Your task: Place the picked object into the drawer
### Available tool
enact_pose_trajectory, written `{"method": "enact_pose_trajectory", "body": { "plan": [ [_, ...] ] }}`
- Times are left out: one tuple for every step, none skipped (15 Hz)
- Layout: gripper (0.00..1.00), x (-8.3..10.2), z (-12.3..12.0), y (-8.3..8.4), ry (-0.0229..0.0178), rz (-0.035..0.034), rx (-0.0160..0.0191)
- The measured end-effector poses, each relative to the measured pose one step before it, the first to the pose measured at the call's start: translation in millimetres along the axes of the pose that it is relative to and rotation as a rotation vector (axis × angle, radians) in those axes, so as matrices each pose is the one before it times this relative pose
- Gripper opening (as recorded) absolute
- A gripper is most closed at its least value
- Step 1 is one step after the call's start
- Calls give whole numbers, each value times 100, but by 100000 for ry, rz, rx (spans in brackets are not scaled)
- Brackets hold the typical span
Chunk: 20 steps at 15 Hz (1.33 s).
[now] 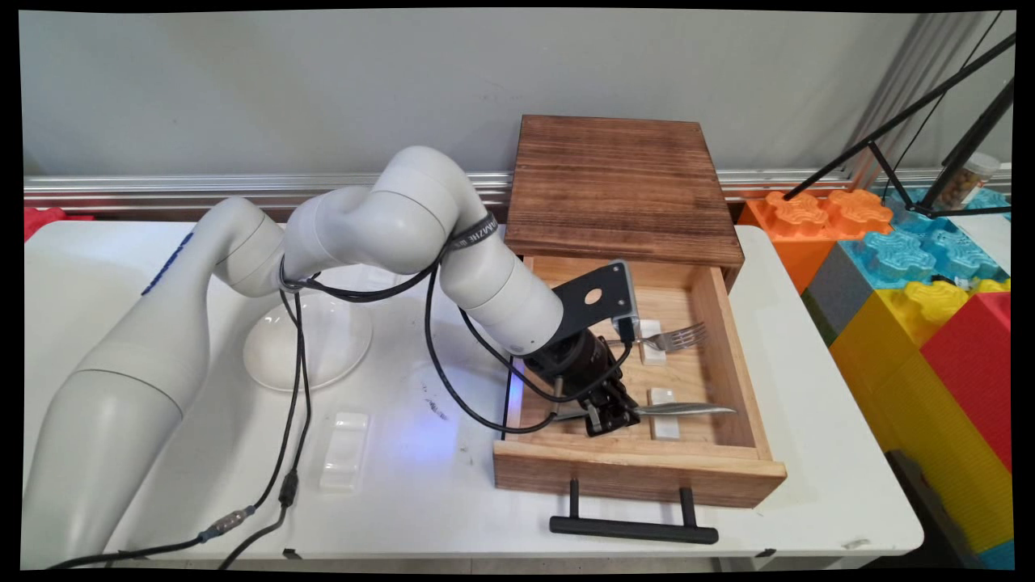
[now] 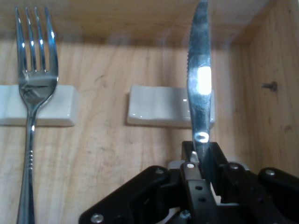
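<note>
White desk (image 1: 808,485) carrying wooden drawer box (image 1: 618,186) | white plate (image 1: 311,347) sitting right side up, left of drawer | clear tray (image 1: 344,451) lying near front edge | colourful blocks (image 1: 914,275) standing right of desk

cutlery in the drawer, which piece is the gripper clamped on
The knife, nearer the drawer's front; the gripper is shut on its handle end. The fork lies untouched on its own rest.

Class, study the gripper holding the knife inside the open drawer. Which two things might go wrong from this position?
1. The gripper pinches the knife by its thin edge, so it may twist or slip.
2. The blade is held above a white rest close to the drawer wall; a sideways move might knock either. The fork lies well clear.
</note>
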Motion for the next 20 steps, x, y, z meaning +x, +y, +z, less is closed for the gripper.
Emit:
{"method": "enact_pose_trajectory", "body": {
  "plan": [
    [0,-125,185,-68,-48,155,-153],
    [0,-108,198,-77,-153,256,-71],
    [0,-126,155,-90,-132,190,17],
    [0,-148,171,-100,-207,246,64],
    [0,-141,169,-110,-179,288,-5],
    [0,-130,112,-72,-174,250,-21],
    [0,-182,78,-93,-170,192,63],
    [0,-107,93,-85,-177,296,-78],
    [0,-101,21,-62,-98,229,-44],
    [0,-57,16,-44,-70,122,-23],
    [0,-79,0,-41,-8,210,-88],
    [0,-118,-32,-42,-48,108,-28],
    [0,-51,35,-14,-77,189,-170],
    [0,-73,-3,-38,-16,153,-22],
    [0,-94,-9,-33,-58,57,81],
    [0,-16,21,-53,-3,349,72],
    [100,-15,-4,-92,-2,401,302],
    [100,-14,-38,-120,76,226,386],
    [100,-17,-28,-157,-2,-112,454],
    [100,15,-62,-130,116,-216,329]
  ]
}}
